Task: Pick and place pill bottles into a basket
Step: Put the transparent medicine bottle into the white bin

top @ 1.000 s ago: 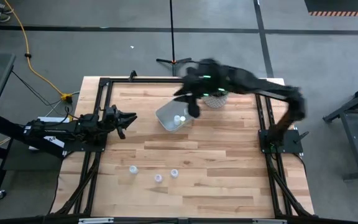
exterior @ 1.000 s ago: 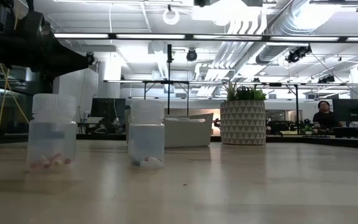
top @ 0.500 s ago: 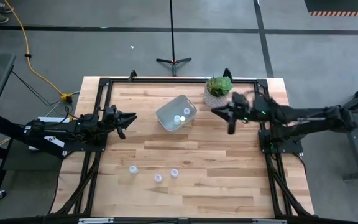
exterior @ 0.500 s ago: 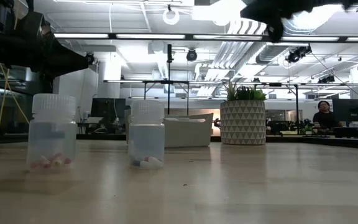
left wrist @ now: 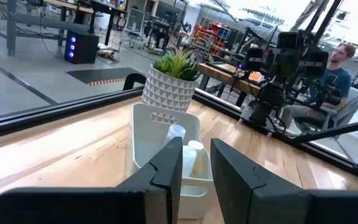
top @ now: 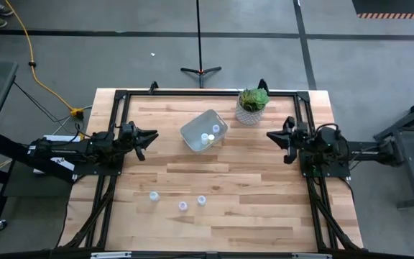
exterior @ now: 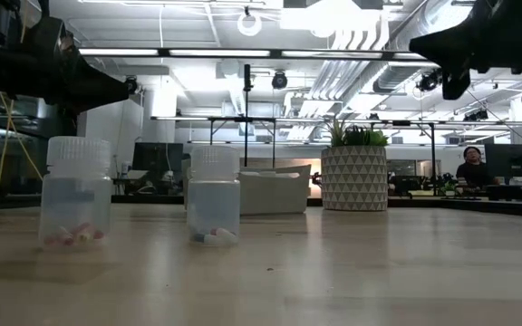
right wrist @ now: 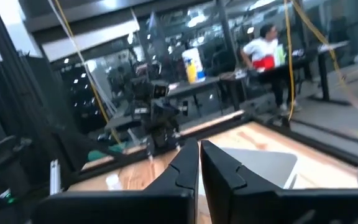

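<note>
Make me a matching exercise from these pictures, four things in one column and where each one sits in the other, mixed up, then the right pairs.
1. small translucent grey-blue plastic basket
2. white patterned pot with a green plant
3. left end effector
4. right end effector

A. table's far edge, right of centre
B. over the table's left side
C. holding three pill bottles
D. over the table's right side, below the plant in the high view

Pairs: 1-C, 2-A, 3-B, 4-D

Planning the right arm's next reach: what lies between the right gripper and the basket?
In the high view, only bare wooden tabletop lies between the right gripper and the basket; the potted plant stands off that line, toward the far edge.
</note>
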Robot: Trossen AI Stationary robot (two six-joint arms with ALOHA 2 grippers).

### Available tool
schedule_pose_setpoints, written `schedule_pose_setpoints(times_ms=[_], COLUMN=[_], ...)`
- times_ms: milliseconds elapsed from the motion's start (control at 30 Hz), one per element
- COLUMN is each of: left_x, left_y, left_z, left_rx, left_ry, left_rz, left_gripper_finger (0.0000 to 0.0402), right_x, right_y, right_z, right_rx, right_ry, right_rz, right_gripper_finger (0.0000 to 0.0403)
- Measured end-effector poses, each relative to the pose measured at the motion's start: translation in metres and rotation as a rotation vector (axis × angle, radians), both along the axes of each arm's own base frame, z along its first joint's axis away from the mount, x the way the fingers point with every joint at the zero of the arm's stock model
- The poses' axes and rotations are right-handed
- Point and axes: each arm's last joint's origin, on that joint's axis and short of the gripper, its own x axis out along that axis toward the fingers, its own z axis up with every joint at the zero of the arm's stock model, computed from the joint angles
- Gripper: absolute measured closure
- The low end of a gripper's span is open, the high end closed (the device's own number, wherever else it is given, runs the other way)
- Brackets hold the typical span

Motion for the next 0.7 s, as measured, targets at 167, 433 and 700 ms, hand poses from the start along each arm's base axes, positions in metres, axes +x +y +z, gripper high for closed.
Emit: schedule_pose_setpoints(times_ms=[167, 433, 700], left_x=[0.0, -0.006, -0.027], left_y=[0.0, 0.0, 0.0], left_z=[0.003, 0.035, 0.071], left_rx=[-0.021, -0.033, 0.079], left_ry=[-0.036, -0.388, -0.735], left_rz=[0.0, -0.003, 0.019], left_gripper_finger=[0.0282, 0.0282, 0.0282], right_x=[-0.007, -0.008, -0.008], right_y=[-0.001, -0.001, -0.002], right_z=[-0.006, -0.007, -0.008], right_rx=[-0.017, -0.054, -0.019], right_ry=[-0.039, -0.02, -0.018], right_rz=[-0.039, -0.053, -0.075], right_gripper_finger=[0.0391, 0.0391, 0.039])
